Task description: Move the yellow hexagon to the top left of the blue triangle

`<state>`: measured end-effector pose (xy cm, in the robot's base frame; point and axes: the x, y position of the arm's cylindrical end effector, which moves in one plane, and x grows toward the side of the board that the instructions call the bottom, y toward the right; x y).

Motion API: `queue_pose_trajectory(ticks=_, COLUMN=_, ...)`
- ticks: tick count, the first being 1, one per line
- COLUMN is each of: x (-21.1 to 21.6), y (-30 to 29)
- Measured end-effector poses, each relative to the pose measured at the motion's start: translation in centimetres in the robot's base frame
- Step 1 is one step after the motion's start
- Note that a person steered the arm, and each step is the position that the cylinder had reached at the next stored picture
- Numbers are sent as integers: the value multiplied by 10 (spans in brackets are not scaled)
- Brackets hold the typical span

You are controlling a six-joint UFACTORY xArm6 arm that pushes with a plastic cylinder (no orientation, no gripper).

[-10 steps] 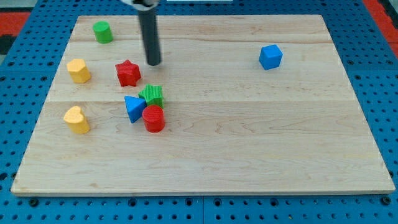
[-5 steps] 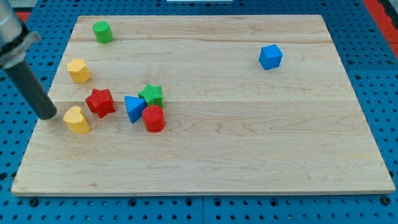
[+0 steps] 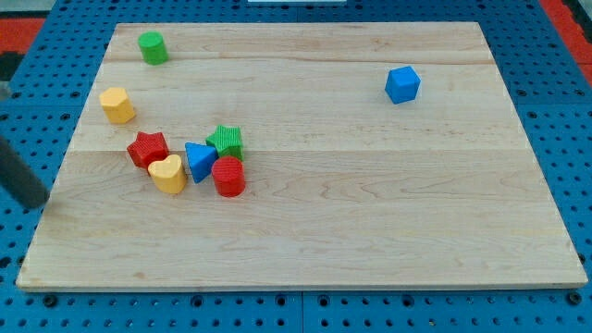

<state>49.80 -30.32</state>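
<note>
1. One dark rod reaches in from the view's left edge; my tip [image 3: 37, 201] sits at the left rim of the board, holding nothing and touching no block, well to the left of the cluster.
2. Nearest to it lies the yellow heart-shaped block [image 3: 167, 174], touching the red star-shaped block [image 3: 147, 148] above-left of it and the blue triangle block [image 3: 199, 160] on its right.
3. Against the blue triangle's top right stands the green star-shaped block [image 3: 226, 141], and against its lower right the red cylinder block [image 3: 228, 176].
4. Up and left of the cluster, apart from it, sits the yellow hexagon block [image 3: 117, 104], near the board's left edge.
5. Farther up, near the top left corner, stands the green cylinder block [image 3: 153, 46].
6. Alone on the view's right, in the upper part, sits the blue cube block [image 3: 402, 84].
7. All blocks rest on the pale wooden board [image 3: 370, 185], made of joined planks, which lies on a blue perforated surface [image 3: 564, 120]; red shows at the upper corners.
</note>
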Motion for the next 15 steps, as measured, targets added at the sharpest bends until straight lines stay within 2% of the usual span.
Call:
queue_pose_trajectory(ticks=1, x=-23, y=2)
queue_pose_trajectory(ticks=2, x=-48, y=55)
queue_pose_trajectory(ticks=3, x=-50, y=66)
queue_pose_trajectory(ticks=4, x=-50, y=120)
queue_pose_trajectory(ticks=5, x=-42, y=87)
queue_pose_trajectory(ticks=6, x=-86, y=21)
queue_pose_trajectory(ticks=7, x=-95, y=0)
queue_pose_trajectory(ticks=8, x=-113, y=53)
queue_pose_trajectory(ticks=10, x=-136, y=40)
queue_pose_trajectory(ticks=11, x=-143, y=98)
queue_pose_trajectory(ticks=12, x=-132, y=150)
queue_pose_trajectory(ticks=13, x=-137, y=183)
queue_pose_trajectory(ticks=14, x=-184, y=183)
queue_pose_trajectory(ticks=15, x=-211, y=226)
